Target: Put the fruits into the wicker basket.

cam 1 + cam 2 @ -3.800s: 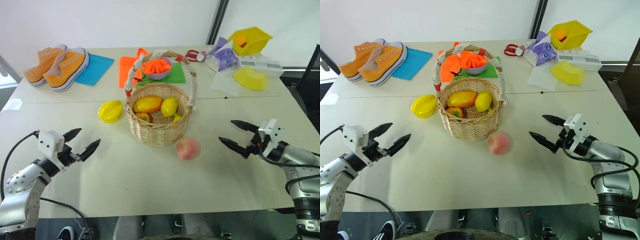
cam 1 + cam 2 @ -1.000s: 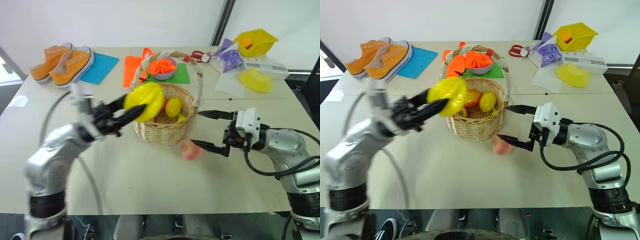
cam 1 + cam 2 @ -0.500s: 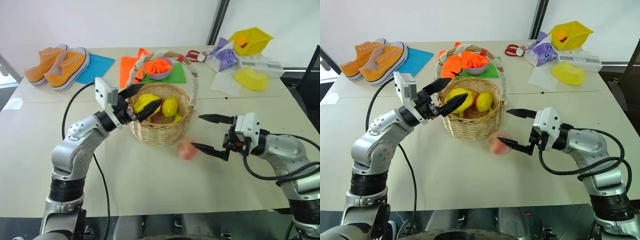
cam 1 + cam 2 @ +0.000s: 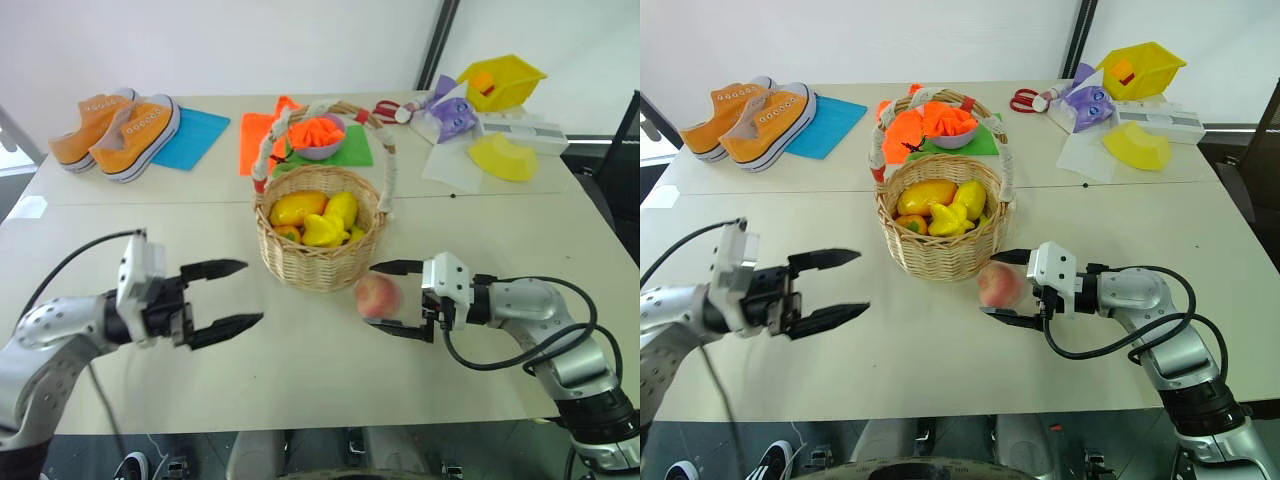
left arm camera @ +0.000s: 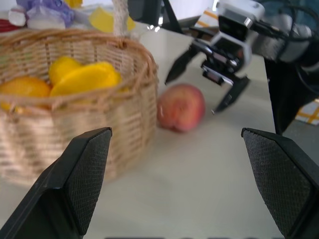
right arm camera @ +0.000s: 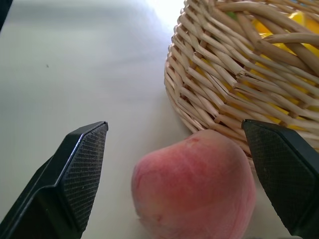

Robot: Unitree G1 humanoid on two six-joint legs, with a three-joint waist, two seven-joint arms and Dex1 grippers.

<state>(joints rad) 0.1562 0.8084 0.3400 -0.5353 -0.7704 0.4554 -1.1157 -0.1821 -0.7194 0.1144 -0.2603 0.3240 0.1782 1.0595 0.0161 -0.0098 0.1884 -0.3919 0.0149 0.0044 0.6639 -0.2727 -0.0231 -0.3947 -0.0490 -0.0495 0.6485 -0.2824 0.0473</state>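
The wicker basket (image 4: 320, 262) stands mid-table with the yellow starfruit (image 4: 322, 230) lying inside among other yellow and orange toy fruits. The pink-orange peach (image 4: 378, 296) rests on the table against the basket's front right side. My right gripper (image 4: 370, 296) is open, one finger on either side of the peach, which sits between the fingertips (image 6: 84, 164) in the right wrist view. My left gripper (image 4: 252, 292) hangs open and empty over the table to the left of the basket, pointing toward it; its wrist view shows the basket (image 5: 75, 124) and peach (image 5: 182, 107).
Orange sneakers (image 4: 115, 125) on a blue mat (image 4: 195, 140) sit at the back left. A purple bowl (image 4: 318, 140) with orange cloth stands behind the basket. A yellow bin (image 4: 500, 80), purple toy (image 4: 450, 115) and red scissors (image 4: 385, 108) lie at the back right.
My left gripper let the starfruit drop into the basket, then drew back left and down, open. My right gripper sank and closed in until its fingers flank the peach.
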